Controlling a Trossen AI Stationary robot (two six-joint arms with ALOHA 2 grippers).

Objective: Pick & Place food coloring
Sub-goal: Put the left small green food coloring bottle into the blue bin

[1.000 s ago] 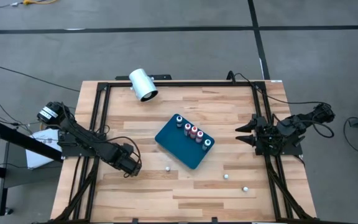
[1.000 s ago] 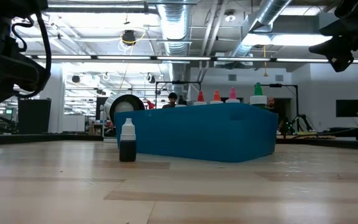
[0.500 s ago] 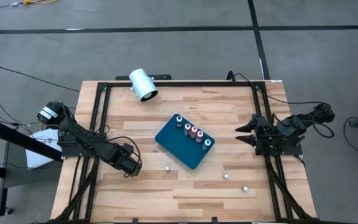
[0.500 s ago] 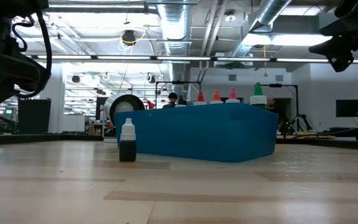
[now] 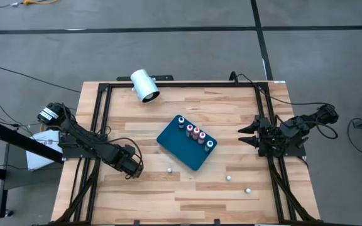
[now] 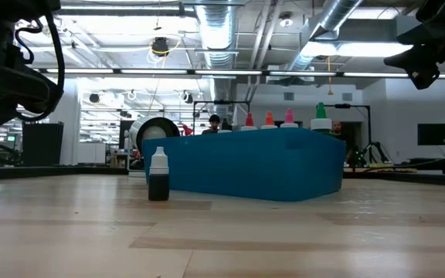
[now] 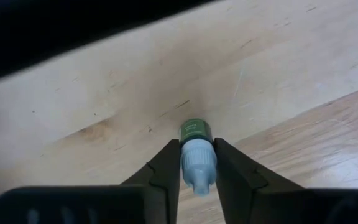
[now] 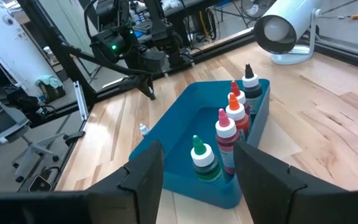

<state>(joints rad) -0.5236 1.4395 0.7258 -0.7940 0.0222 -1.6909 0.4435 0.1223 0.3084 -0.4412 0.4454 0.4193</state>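
Observation:
The teal tray (image 5: 187,144) sits mid-table with several small food coloring bottles (image 5: 195,133) standing along its far-right wall; their red, orange, pink and green tops (image 6: 289,117) show over the wall in the low view. Three loose bottles stand on the wood: one (image 5: 168,169) near the tray, dark-bodied with a white cap (image 6: 158,177), and two (image 5: 229,178) (image 5: 248,189) toward the near right. My left gripper (image 5: 131,167) is low over the table's left part, shut on a green bottle (image 7: 196,149). My right gripper (image 8: 204,180) hangs open at the right edge (image 5: 249,135), facing the tray (image 8: 185,124). My left gripper pinches the green bottle between its two fingers (image 7: 166,168), which lie along the bottle's pale cap end (image 7: 198,168). The green body (image 7: 196,131) sticks out past the fingertips toward the wood. Whether it rests on the table I cannot tell.
A big white cylinder (image 5: 144,85) lies at the far-left edge of the table. Black frame rails (image 5: 102,125) run along the left, right and far sides. Bare wood lies between the left gripper and the tray.

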